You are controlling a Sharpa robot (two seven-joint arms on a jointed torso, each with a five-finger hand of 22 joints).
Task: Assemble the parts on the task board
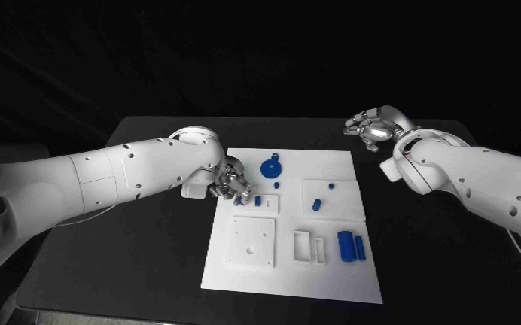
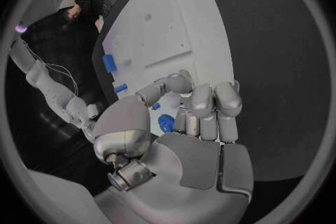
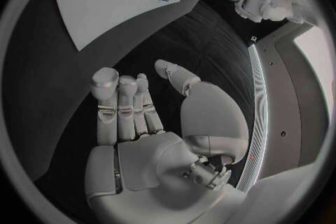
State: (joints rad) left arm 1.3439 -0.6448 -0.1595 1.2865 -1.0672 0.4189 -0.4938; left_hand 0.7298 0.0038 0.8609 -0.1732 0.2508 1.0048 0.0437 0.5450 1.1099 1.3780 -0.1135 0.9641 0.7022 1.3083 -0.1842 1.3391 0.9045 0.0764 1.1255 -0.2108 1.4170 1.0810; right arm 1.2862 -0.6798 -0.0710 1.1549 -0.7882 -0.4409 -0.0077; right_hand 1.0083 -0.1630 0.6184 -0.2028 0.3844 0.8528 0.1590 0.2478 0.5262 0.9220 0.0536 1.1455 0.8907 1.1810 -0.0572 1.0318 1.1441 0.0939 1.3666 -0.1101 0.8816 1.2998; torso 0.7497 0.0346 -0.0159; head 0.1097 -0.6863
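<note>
- The left hand [image 1: 225, 184] is held low over the task board [image 1: 326, 276], just inside its left edge and toward the far-left corner; this placement is judged to suit work on the small blue parts lying there.
- Its fingers [image 2: 203, 103] are curled inward over the board, with a small blue part [image 2: 166, 122] seen just under them in the left wrist view; whether that part is actually pinched cannot be told.
- The right hand [image 1: 373, 129] is kept off the board, above the table [image 1: 152, 265] beyond the board's far-right corner, presumably parked clear of the work.
- Its fingers [image 3: 117, 106] are half-curled and apart, and nothing is gripped.
- One round blue part [image 1: 272, 166] is seen near the far edge of the board, with a small blue peg [image 1: 278, 185] just in front of it.
- Two small blue pieces [image 1: 257, 201] are seen beside the left hand's fingertips.
- Two further small blue pieces [image 1: 317, 205] lie on the raised square toward the right edge.
- Two long blue bars [image 1: 351, 246] lie side by side near the right edge, toward the near corner.
- Eight blue parts are counted in all; others may be hidden under the left hand.
</note>
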